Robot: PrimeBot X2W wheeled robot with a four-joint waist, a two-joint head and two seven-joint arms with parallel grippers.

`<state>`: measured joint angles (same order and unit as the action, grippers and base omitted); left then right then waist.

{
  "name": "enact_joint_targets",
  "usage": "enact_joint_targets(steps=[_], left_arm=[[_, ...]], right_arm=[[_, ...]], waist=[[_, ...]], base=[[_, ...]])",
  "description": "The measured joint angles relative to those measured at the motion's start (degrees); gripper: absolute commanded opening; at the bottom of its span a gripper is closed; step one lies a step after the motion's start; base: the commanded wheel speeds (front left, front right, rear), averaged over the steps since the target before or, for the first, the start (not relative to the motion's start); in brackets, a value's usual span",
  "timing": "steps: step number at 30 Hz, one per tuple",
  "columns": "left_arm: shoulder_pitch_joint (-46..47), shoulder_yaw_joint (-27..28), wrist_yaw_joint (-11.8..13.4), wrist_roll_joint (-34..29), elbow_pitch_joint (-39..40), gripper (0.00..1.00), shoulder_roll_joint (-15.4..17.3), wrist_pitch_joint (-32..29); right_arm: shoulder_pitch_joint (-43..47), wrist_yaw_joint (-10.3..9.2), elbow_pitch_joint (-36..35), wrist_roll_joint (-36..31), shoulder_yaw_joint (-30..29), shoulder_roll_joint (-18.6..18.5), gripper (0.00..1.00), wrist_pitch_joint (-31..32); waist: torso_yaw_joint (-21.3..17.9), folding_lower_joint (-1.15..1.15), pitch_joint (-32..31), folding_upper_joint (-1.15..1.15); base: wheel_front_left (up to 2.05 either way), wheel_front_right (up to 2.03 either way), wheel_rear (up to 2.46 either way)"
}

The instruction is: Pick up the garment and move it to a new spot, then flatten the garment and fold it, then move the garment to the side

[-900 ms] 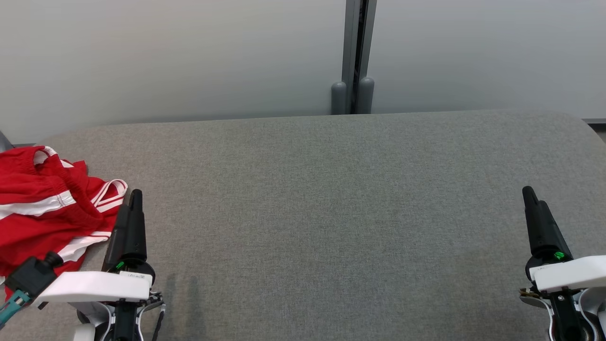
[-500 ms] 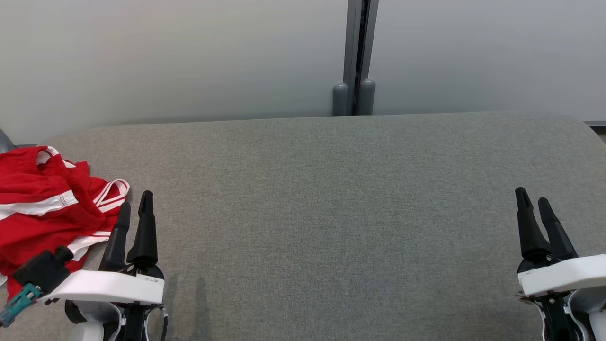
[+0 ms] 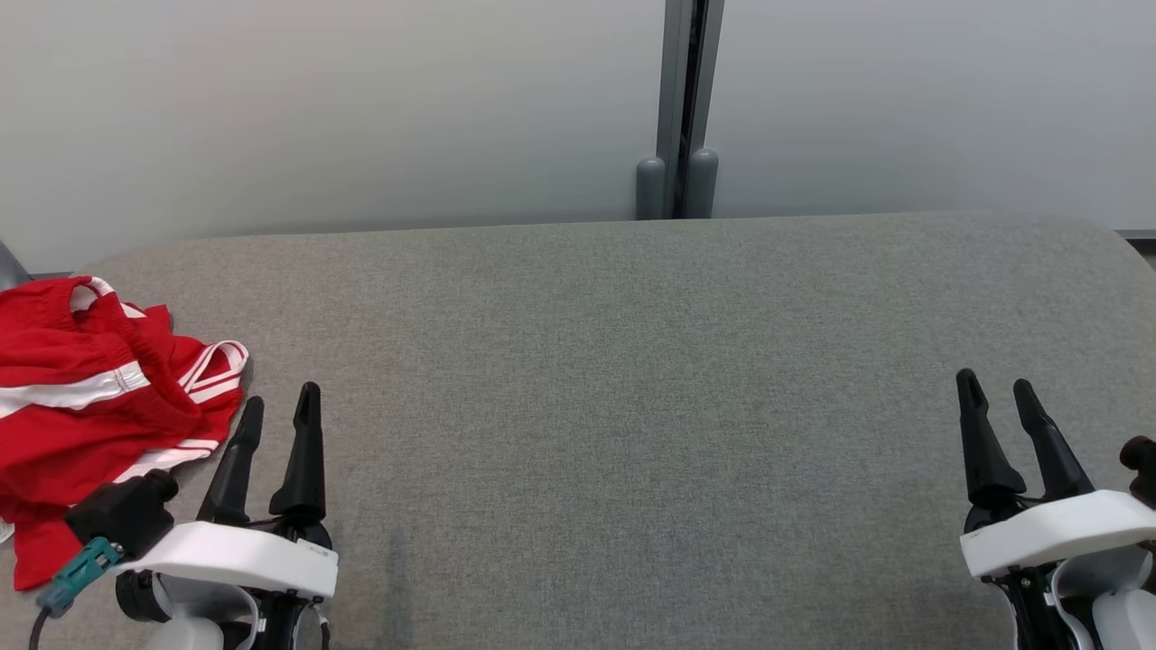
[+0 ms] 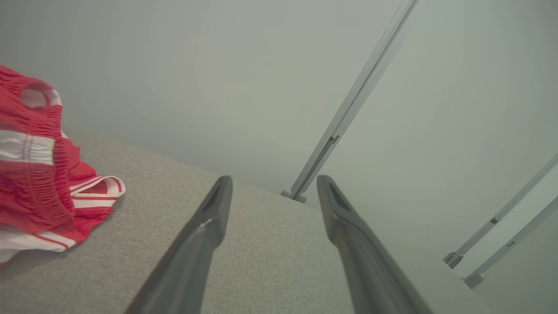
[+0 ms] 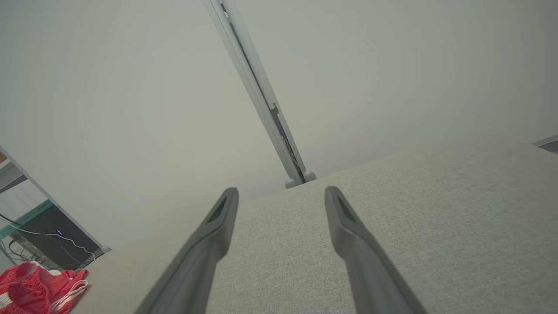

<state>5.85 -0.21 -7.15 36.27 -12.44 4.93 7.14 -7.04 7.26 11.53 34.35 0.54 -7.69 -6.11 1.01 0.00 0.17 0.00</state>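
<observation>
The garment [image 3: 86, 406] is a crumpled red piece with white stripes, lying at the left end of the grey fabric surface [image 3: 632, 379]. It lies at the left in the left wrist view [image 4: 39, 187] and at the bottom left corner in the right wrist view [image 5: 35, 288]. My left gripper [image 3: 280, 411] stands open just right of the garment, fingers apart and empty, as the left wrist view [image 4: 272, 185] confirms. My right gripper [image 3: 993, 388] is open and empty near the right end, far from the garment; its fingers [image 5: 226, 213] spread over bare fabric.
A pale wall with a grey vertical post [image 3: 682, 108] runs behind the surface. The right wrist view shows a dark box with cables [image 5: 52, 235] beyond the left end. The surface's rounded corners fall away at far left and far right.
Both grippers have opened from shut. The left one has slid right and nearer to me, the right one left and nearer. The garment has not moved.
</observation>
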Motion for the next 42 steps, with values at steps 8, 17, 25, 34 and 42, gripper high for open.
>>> enact_joint_targets(steps=[8,17,25,34,42], left_arm=[[0.0,-1.0,0.5,-6.1,-1.5,1.00,0.3,1.2],[0.3,-1.5,1.3,-11.6,-3.3,1.00,1.0,2.5],[0.3,-1.5,1.5,-14.3,-5.2,1.00,1.2,3.5],[0.6,-1.8,1.8,-18.2,-6.5,1.00,1.3,4.5],[1.1,-2.0,2.0,-21.3,-7.6,1.00,1.5,5.4]], right_arm=[[-0.5,0.01,2.4,-5.8,0.1,0.4,1.00,-1.5],[-0.7,0.05,3.9,-11.4,0.3,0.3,1.00,-2.8],[-0.6,0.07,4.5,-15.2,0.5,0.3,1.00,-3.9],[-0.5,0.08,5.0,-19.4,0.6,0.4,1.00,-5.1],[-0.5,0.08,5.2,-22.3,-0.3,0.9,1.00,-6.1]], waist=[[-0.1,0.00,0.3,0.00],[0.1,0.00,0.5,0.00],[0.1,0.00,0.5,0.00],[0.0,0.00,0.7,0.00],[0.0,0.00,0.8,0.00]], base=[[0.00,0.00,0.00],[0.00,0.00,0.00],[0.00,0.00,0.00],[0.00,0.00,0.00],[0.00,0.00,0.00]])
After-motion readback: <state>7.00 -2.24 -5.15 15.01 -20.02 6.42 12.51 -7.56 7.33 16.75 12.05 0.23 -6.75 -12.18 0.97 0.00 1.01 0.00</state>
